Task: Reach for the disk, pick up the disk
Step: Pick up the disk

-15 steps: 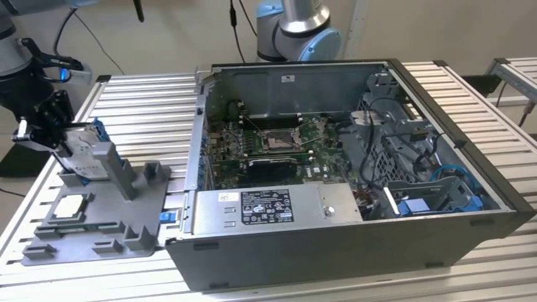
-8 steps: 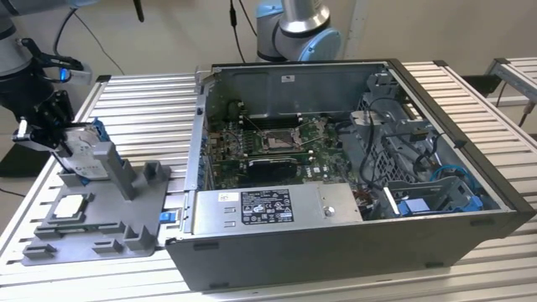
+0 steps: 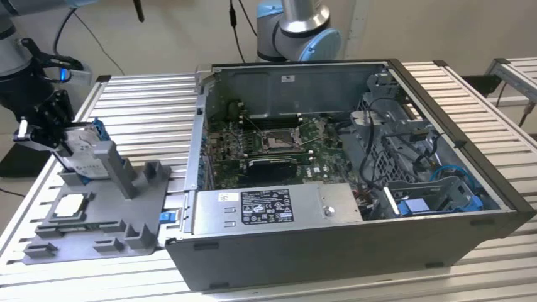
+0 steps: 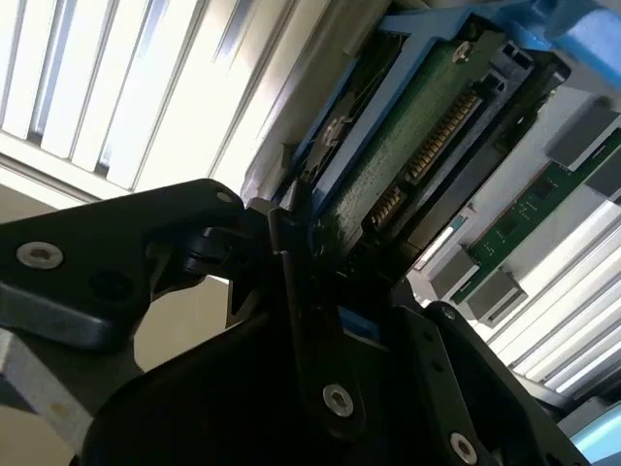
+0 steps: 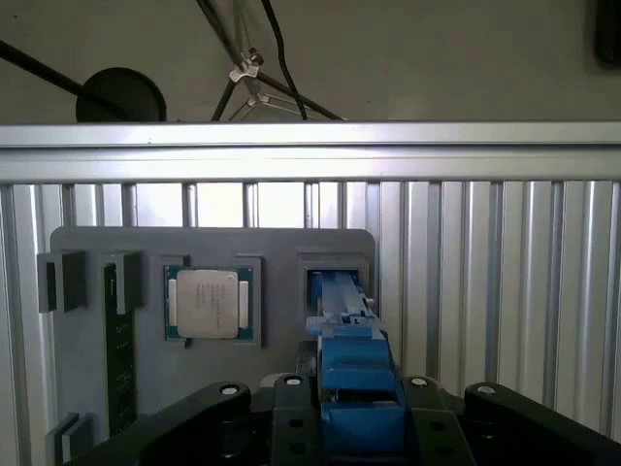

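The disk [image 3: 80, 146] stands on edge, tilted, in a slot at the back of the grey fixture [image 3: 109, 214] on the exterior view's left. It is silver-grey with a blue bracket. My gripper [image 3: 52, 133] is at its outer side, with the fingers set on both faces. In the first wrist view, the blue bracket edge of the disk [image 5: 345, 374] runs between the black fingers of the gripper [image 5: 345, 413]. In the second wrist view, the green board side of the disk [image 4: 408, 155] sits against one finger [image 4: 291, 262]. The gripper looks shut on the disk.
A flat silver square chip [image 3: 69, 206] lies in a fixture pocket in front of the disk, also in the first wrist view [image 5: 206, 303], beside a memory stick [image 5: 116, 349]. An open computer case [image 3: 336, 245] stands close on the exterior view's right. The slatted table [image 3: 151, 107] carries everything.
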Robot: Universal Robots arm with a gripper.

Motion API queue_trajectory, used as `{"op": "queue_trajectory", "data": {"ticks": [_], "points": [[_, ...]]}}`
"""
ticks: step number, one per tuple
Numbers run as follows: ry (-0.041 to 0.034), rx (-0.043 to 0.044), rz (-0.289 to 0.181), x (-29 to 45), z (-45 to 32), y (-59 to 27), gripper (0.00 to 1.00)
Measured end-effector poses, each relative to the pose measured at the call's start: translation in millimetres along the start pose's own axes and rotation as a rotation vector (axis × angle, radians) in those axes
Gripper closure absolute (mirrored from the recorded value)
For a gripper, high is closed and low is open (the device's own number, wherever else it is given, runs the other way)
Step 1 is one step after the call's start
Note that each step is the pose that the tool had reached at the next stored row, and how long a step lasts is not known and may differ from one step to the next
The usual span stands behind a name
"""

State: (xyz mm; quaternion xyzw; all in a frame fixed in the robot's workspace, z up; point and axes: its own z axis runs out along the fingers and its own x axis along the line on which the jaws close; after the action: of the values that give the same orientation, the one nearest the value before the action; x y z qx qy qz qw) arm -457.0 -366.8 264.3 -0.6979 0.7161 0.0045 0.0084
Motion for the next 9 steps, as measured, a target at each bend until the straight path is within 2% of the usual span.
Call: {"op": "queue_trajectory", "data": {"ticks": [9], "points": [[0.0019, 0.0002, 0.0, 0.1, 0.1, 0.0, 1.0]]}}
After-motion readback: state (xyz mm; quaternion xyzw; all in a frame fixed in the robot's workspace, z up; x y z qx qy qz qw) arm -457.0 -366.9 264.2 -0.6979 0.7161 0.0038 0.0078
